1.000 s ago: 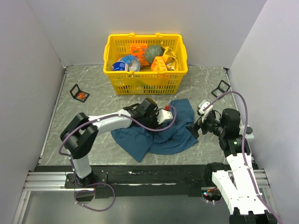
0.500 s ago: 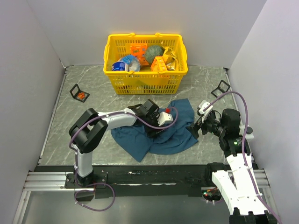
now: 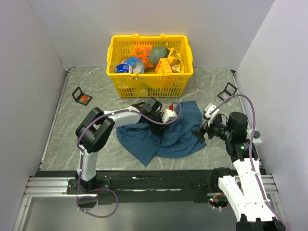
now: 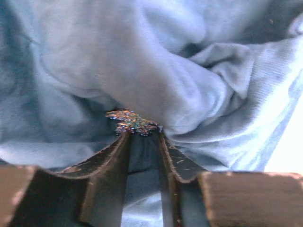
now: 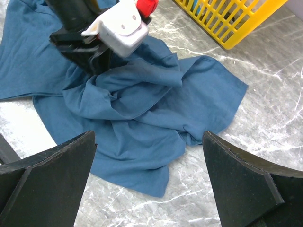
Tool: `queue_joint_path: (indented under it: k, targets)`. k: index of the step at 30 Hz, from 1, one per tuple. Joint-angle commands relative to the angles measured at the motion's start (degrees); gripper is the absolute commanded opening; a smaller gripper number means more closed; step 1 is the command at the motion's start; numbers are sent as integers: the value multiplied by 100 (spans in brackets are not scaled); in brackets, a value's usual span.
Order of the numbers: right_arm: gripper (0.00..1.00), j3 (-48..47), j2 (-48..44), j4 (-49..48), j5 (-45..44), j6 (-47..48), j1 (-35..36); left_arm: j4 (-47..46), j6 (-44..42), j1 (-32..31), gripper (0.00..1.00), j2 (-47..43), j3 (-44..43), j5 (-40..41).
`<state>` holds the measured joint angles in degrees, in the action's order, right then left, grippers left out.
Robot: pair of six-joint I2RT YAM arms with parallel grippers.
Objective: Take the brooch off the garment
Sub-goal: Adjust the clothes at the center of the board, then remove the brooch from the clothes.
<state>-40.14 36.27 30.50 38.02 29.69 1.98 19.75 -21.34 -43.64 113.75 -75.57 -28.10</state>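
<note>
The grey marbled worktop (image 3: 62, 139) carries a yellow basket (image 3: 111, 53) of groceries at the middle of its far edge. The blue garment (image 3: 180, 142) lies crumpled around the worktop's centre, towards the near edge. The right gripper (image 5: 147, 135) hangs by the right edge with its claw spread wide and empty. The left gripper (image 4: 143, 135) is pressed into the cloth, its claw narrow, with the tips touching the near side of the brooch (image 4: 131, 122), a tiny glittery piece tucked under a fold. Nothing looks clamped yet. To do this step well, the tips should probably close on the brooch alone, free of the fold, then draw it out gently while the cloth stays down. No brand or writing is readable, and the basket's packs are too small to tell.
</note>
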Motion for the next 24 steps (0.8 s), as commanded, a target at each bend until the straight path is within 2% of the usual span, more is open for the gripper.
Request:
queue_joint_path:
  k: [1, 11, 18, 22, 23, 24]
  targets:
    - [100, -29, 11, -53, 56, 37, -31, 82, 95, 31, 29, 174, -107, -477]
    - [100, -55, 47, 43, 275, 133, -22, 21, 122, 118, 26, -424, -54, -644]
    - [99, -161, 152, 263, 610, 309, 110, 108, 78, 162, 1, -635, -81, -1268]
    - [99, -301, 284, 483, 934, 642, 346, 187, 69, 224, 4, -618, -98, -1479]
    - [99, -328, 345, 500, 927, 687, 486, 196, 86, 259, 8, -635, -98, -1549]
    - [99, -397, 485, 492, 857, 748, 618, 196, 121, 372, 18, -722, -98, -1584]
